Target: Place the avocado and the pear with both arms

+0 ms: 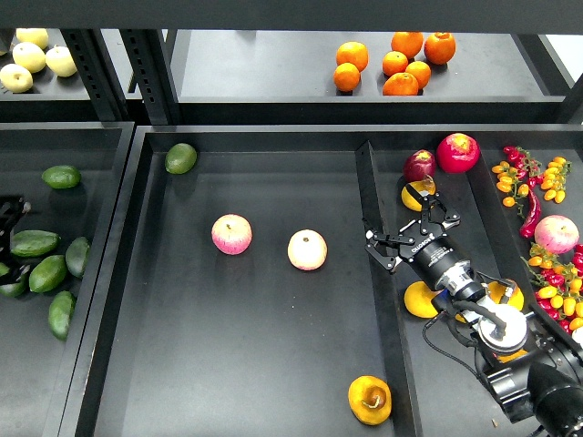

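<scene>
My right gripper (412, 221) hovers spread wide above the dark shelf tray (273, 364). The pear (369, 400) sits nearer me, well apart. The avocado (35, 243) lies in the middle tray's far left corner, well away from my barely visible left gripper (9, 218), whose state I cannot tell.

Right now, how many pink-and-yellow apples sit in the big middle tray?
2. One apple lies left of centre, the other apple just right of it, apart. A similar fruit is in the right-hand bin. None seems hidden.

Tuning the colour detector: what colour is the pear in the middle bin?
Yellow-orange, with a brownish patch and curled brown stem: the pear, seen in the head view.
</scene>
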Available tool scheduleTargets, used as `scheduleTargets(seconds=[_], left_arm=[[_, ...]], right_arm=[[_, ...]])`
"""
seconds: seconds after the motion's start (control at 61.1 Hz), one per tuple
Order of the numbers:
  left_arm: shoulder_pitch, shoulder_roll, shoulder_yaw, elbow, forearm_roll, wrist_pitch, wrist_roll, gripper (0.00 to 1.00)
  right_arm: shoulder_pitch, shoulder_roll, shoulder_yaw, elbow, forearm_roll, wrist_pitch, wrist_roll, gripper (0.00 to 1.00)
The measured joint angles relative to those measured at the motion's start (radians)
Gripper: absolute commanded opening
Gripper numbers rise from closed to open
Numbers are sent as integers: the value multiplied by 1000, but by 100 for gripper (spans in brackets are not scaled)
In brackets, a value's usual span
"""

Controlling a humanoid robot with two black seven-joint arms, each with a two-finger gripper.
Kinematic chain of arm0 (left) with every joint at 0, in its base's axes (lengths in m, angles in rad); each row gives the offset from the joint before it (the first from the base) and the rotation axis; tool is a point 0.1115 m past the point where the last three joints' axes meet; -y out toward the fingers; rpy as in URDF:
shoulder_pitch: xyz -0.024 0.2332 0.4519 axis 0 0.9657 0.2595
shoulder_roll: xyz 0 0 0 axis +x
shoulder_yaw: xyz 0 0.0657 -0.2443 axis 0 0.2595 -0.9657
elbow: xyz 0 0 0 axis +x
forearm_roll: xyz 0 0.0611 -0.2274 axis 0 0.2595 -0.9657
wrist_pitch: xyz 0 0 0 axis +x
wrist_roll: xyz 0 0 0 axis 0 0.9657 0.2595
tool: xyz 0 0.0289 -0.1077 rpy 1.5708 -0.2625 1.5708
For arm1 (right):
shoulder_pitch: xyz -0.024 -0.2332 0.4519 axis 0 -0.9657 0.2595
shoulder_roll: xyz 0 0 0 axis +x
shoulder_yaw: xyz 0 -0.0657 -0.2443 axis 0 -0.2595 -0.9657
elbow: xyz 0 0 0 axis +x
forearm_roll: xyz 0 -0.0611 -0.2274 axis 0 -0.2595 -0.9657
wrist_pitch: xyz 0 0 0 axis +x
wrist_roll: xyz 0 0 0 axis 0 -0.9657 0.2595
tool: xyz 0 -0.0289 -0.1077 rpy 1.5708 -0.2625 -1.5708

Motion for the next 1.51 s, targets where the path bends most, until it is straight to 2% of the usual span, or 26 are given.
scheduleTargets(seconds=[0.36, 0.605, 0.883, 1.047, 1.243, 1.391, 1.505], left_arm=[[111, -187, -244, -133, -3, 0, 0, 94], [170, -298, -342, -229, -3, 0, 0, 95], [183, -416, -418, -232, -2, 0, 0, 98], [196, -493, -457, -231, -3, 0, -33, 98], [228, -595, -487, -231, -4, 0, -43, 98], [248, -611, -515, -232, -4, 0, -49, 98], [258, -612, -524, -232, -30, 0, -72, 98]], right_arm=[[0, 0, 0, 5, 0, 0, 0, 99], [-1, 0, 1, 7, 0, 0, 1, 99], [-1, 0, -1, 7, 0, 0, 1, 99], [0, 0, 8, 5, 0, 0, 4, 99], [0, 0, 12, 4, -1, 0, 4, 99], [0, 0, 9, 4, -1, 0, -1, 99], [0, 0, 4, 5, -1, 0, -4, 99]])
